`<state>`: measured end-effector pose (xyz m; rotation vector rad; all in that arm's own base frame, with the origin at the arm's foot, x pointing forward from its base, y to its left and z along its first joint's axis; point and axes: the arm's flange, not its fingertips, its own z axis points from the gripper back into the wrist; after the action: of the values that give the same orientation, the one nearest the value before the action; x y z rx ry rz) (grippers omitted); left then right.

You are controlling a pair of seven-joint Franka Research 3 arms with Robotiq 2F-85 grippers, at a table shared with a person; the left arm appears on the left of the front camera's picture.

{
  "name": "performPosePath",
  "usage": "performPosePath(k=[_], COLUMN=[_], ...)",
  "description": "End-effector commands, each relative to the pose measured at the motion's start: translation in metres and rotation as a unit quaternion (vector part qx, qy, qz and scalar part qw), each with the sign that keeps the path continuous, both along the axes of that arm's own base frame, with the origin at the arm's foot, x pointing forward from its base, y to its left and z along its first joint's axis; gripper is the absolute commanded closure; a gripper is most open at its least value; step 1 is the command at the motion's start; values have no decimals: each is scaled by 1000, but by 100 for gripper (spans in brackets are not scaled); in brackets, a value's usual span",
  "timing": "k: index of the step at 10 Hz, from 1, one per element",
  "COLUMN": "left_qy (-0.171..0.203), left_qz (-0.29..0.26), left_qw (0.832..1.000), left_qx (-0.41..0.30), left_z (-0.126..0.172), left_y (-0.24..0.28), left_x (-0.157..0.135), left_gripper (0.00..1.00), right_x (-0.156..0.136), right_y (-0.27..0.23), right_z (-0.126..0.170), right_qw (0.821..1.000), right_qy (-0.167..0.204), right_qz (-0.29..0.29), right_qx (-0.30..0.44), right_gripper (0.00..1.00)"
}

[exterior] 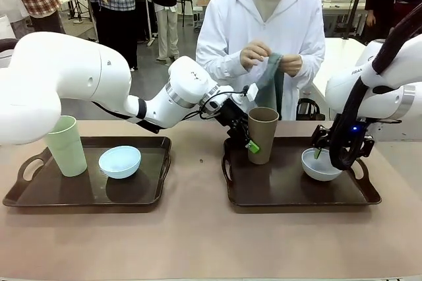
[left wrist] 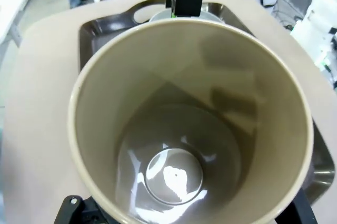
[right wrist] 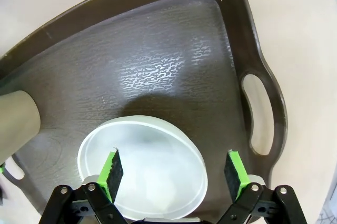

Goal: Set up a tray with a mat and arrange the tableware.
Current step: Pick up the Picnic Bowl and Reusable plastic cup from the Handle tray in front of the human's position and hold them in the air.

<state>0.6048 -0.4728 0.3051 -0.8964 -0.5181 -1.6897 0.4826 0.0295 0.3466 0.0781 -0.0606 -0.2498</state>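
Observation:
Two dark brown trays sit on the table. The left tray (exterior: 79, 200) carries a pale green cup (exterior: 67, 146) and a light blue bowl (exterior: 120, 161). On the right tray (exterior: 297, 200) stand a brown cup (exterior: 262, 132) and a white bowl (exterior: 322, 165). My left gripper (exterior: 257, 144) is open, its fingers flanking the brown cup (left wrist: 184, 103), which looms large in the left wrist view. My right gripper (right wrist: 174, 174) hangs open just over the white bowl (right wrist: 152, 150), its fingers straddling the bowl's rim. A person across the table holds a grey-green mat (exterior: 270, 80) in both hands.
The right tray's handle hole (right wrist: 260, 113) lies beside my right gripper. The brown cup's side (right wrist: 16, 124) shows at the left of the right wrist view. Bare tan tabletop (exterior: 198, 241) runs between the trays and along the near edge.

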Motion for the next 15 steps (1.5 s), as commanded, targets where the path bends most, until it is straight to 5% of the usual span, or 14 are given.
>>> performPosePath(k=[1,2,3,4,5,6,7,8,10,11,12,13,14,15], left_qy=[6,3,4,7,9,10,11,12,12,13,13,13,9,-1], left_qz=[3,4,5,7,9,10,10,10,11,12,12,12,14,24], left_qw=[1000,1000,1000,1000,1000,1000,1000,1000,1000,1000,1000,1000,1000,999], left_qx=[13,8,10,11,13,15,15,16,17,18,18,17,20,32], left_z=[7,7,7,7,7,7,7,6,5,5,5,5,7,14], left_y=[-9,-9,-7,-6,-6,-5,-5,-5,-4,-4,-4,-4,-3,0], left_x=[13,14,13,14,14,15,15,15,16,16,16,15,15,11], left_gripper=[0,47,59,100,100,74,75,100,100,76,76,100,76,100], right_x=[4,4,3,2,0,-1,-2,-2,-2,-2,-2,-2,-2,-6], right_y=[1,1,1,1,-2,-3,-4,-4,-5,-5,-6,-6,-6,-5], right_z=[-5,-5,-6,-5,-5,-3,-2,-1,-4,-4,-4,-4,-3,6], right_qw=[1000,1000,1000,1000,1000,1000,1000,1000,1000,1000,1000,1000,1000,1000], right_qy=[-9,-11,-10,-9,-7,-5,-5,-5,0,1,0,0,-3,-3], right_qz=[3,8,12,15,14,13,14,16,21,22,23,24,24,15], right_qx=[13,10,9,10,10,7,5,6,6,8,8,9,9,15], right_gripper=[0,13,58,71,100,100,100,96,100,100,100,100,100,100])
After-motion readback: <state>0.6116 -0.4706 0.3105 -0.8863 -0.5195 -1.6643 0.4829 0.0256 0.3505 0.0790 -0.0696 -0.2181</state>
